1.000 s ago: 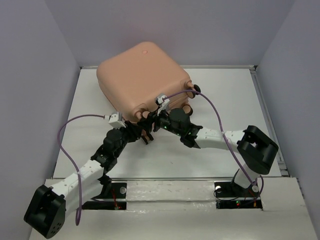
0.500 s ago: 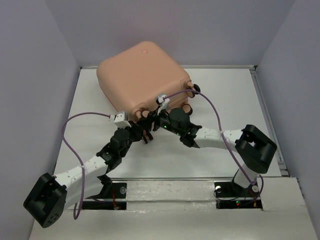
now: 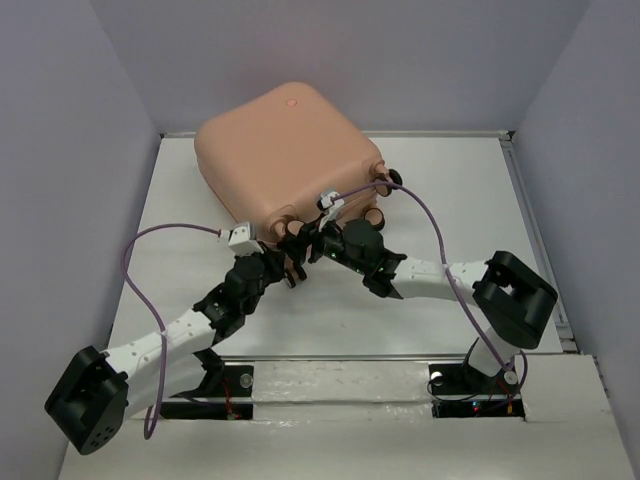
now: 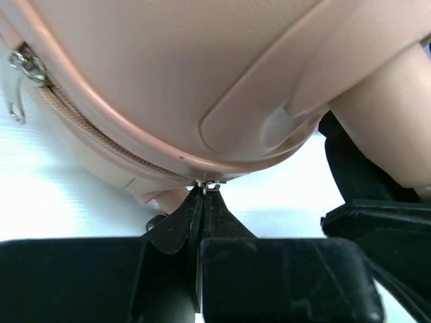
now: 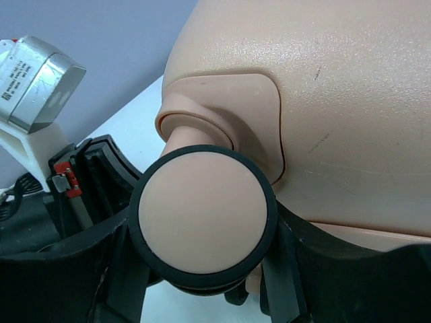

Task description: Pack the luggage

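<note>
The luggage (image 3: pixel 285 160) lies closed, shell upward, in the far left corner of the worktop (image 3: pixel 460 200), its wheeled end turned toward the near edge where both arms can reach it; that looks to be the reason for the placing, since the zipper track (image 4: pixel 87 131) runs round that end. The left pincer (image 4: pixel 202 202) is pressed together, nipping the small metal zipper pull (image 4: pixel 207 184) at its very tips; I'd judge it means to draw the seam along. The right pincer (image 3: pixel 314 238) stands about half spread, its fingers (image 5: pixel 114 262) clasped either side of a caster wheel (image 5: pixel 202 215) and touching its black rim; probably bracing the case so it doesn't slide.
</note>
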Robot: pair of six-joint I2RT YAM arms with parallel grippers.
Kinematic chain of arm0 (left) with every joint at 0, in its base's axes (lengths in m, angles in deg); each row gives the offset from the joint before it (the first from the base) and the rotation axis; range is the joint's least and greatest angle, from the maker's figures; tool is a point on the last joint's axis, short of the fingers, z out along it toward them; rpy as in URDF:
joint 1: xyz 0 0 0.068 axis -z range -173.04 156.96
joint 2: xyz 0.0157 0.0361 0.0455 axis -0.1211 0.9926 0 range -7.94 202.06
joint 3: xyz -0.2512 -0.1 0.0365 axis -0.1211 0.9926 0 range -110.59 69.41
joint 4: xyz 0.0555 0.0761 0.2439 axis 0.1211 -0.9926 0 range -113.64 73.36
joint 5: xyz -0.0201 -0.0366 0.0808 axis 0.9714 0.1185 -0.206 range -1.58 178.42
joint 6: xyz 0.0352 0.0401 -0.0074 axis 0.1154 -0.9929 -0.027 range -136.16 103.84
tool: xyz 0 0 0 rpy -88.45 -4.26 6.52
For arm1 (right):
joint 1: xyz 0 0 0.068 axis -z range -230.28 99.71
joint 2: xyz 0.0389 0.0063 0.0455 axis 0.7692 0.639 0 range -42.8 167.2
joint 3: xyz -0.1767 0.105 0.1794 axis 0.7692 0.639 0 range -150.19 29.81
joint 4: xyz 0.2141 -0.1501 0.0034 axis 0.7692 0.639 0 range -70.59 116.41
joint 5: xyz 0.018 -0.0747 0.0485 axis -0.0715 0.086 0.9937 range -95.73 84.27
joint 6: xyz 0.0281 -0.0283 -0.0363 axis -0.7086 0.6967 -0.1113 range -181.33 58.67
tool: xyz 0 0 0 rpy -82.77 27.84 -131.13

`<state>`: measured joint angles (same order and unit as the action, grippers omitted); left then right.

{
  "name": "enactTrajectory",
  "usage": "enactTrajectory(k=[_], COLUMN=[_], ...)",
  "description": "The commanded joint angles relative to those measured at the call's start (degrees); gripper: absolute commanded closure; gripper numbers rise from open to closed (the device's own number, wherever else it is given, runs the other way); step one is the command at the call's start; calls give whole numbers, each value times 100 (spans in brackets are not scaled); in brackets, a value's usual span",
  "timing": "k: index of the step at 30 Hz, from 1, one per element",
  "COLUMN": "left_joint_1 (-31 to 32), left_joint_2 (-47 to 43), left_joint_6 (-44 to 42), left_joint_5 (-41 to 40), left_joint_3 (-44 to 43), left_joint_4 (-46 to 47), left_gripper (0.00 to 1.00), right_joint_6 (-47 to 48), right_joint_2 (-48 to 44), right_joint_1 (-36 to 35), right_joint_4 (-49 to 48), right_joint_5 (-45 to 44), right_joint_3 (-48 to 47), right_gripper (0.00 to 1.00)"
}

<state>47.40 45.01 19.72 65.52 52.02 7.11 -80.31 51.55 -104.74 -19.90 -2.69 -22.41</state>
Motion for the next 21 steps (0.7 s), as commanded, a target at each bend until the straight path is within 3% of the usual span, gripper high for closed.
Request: enactTrajectory(k=[1,7,13,16,20,21], left_joint_1=[-98,-974,-1724,-2223,-2287,-2287], left_joint_2=[-582,-1303,-1156,-1155,-1128,-1198], left_joint_6=[-29,33,59,147,244,270], left_joint_5=[-1120,-639,-329,-147,355,460], left_joint_3=[-169,-72,-168,-81,-344,-388], left_joint_4=[-797,-1952,-1865,-1341,-943,-916], left_gripper=[94,94,94,94,94,88], right_joint_6=[149,114,211,228,194,80], right_joint_2=[-557,-1426,-2077,-2271,-2088,-1991], right_joint_1=[-13,277,278,278,278,278], right_joint_4=[-437,-411,-103,28,64,-15], right_joint_5=[-444,-542,-621,-692,-175,-34], right_joint_3=[361,1073,1390,1575,1444,1409], right_gripper=[93,93,93,93,93,93])
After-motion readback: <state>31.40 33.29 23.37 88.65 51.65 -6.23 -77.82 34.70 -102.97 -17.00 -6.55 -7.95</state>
